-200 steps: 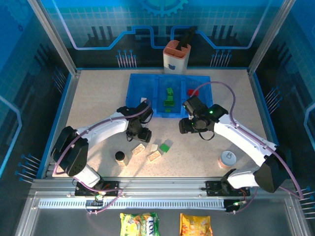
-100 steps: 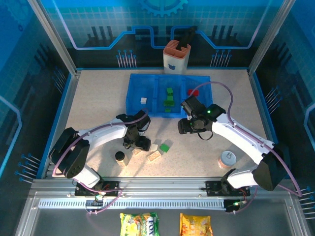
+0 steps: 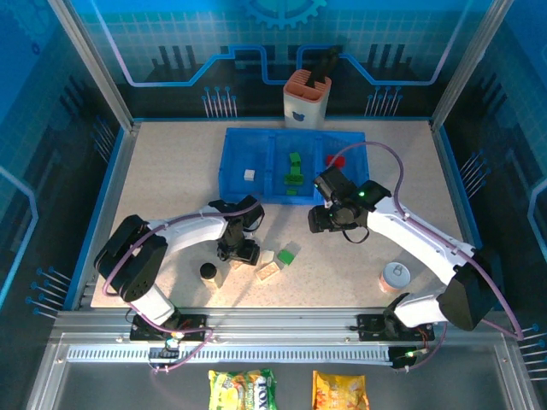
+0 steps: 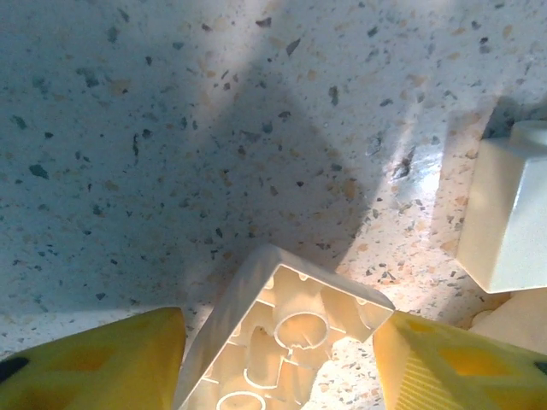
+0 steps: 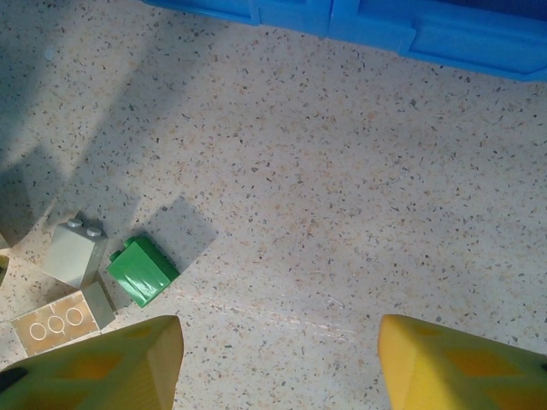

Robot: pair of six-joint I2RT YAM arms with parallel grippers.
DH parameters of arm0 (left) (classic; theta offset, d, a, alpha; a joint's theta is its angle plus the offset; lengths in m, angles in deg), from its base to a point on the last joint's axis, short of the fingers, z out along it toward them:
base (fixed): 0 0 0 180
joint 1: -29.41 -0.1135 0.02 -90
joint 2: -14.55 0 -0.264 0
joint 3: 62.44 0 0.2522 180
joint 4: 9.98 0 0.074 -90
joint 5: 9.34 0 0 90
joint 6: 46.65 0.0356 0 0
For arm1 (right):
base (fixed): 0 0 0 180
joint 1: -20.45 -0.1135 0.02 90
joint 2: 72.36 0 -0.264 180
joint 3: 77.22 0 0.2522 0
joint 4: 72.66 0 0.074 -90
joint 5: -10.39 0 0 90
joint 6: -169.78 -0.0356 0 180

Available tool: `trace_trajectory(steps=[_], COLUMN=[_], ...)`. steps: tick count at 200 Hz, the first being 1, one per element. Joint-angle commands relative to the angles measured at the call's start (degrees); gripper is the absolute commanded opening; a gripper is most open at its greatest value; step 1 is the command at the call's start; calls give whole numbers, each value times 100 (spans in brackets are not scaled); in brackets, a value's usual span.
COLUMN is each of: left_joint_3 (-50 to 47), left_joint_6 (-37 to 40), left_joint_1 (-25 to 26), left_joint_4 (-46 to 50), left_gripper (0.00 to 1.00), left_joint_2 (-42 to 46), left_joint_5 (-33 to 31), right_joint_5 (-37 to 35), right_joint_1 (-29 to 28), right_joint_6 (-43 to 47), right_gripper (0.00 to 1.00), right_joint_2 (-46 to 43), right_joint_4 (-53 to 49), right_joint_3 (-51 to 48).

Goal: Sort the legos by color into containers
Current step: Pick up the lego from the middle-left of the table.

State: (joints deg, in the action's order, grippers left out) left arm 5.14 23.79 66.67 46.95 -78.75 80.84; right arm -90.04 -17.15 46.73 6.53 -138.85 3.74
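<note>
Speckled tabletop [image 3: 171, 179] spreads across the overhead view between blue panels. Low and left of centre, a cream brick [image 4: 286, 329] lies hollow side up on it, with the left gripper [image 3: 238, 250] still open around it, one yellow finger [image 4: 94, 363] to each side. Just to its right sit an upright cream brick [image 5: 75, 252], a flat cream brick [image 5: 64, 320] and a green brick [image 5: 143, 270]. Above centre, the blue tray [image 3: 229, 158] holds a lone cream brick [image 3: 249, 174] in its left section, green bricks [image 3: 294, 171] in the middle and a red brick [image 3: 335, 160] on the right. The right gripper [image 5: 280, 329] hangs just below the tray, spread wide and empty. A black cylinder [image 3: 208, 272] stands lower left, a tin can [image 3: 395, 275] lower right and a cup holder [image 3: 307, 96] at top centre.
</note>
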Motion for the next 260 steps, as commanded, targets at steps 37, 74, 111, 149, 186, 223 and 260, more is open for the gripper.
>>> trace_trajectory(steps=[37,74,111,149,186,223,260], left_joint_3=[-43,-36,-56,-65,-5,202,498], left_joint_6=[-32,-51,-66,-127,-245,-378,-503], left_joint_1=[52,49,53,52,49,32,-90], left_joint_4=[70,77,85,99,196,377,566], left_gripper=[48,44,39,36,35,35,35], left_joint_2=[-101,-101,-84,-41,81,205,340], left_joint_5=[-78,-80,-93,-137,-265,-446,-555], right_joint_5=[35,38,47,31,17,-6,-46], right_joint_1=[-98,-98,-93,-97,-98,-97,-94], right_joint_6=[-78,-78,-87,-87,-91,-89,-104], right_gripper=[63,63,63,63,63,63,63], right_joint_2=[-2,-2,-20,-35,-71,-102,-184], right_joint_4=[4,-13,-25,-49,-79,-111,-158], right_joint_3=[118,115,100,110,118,127,116])
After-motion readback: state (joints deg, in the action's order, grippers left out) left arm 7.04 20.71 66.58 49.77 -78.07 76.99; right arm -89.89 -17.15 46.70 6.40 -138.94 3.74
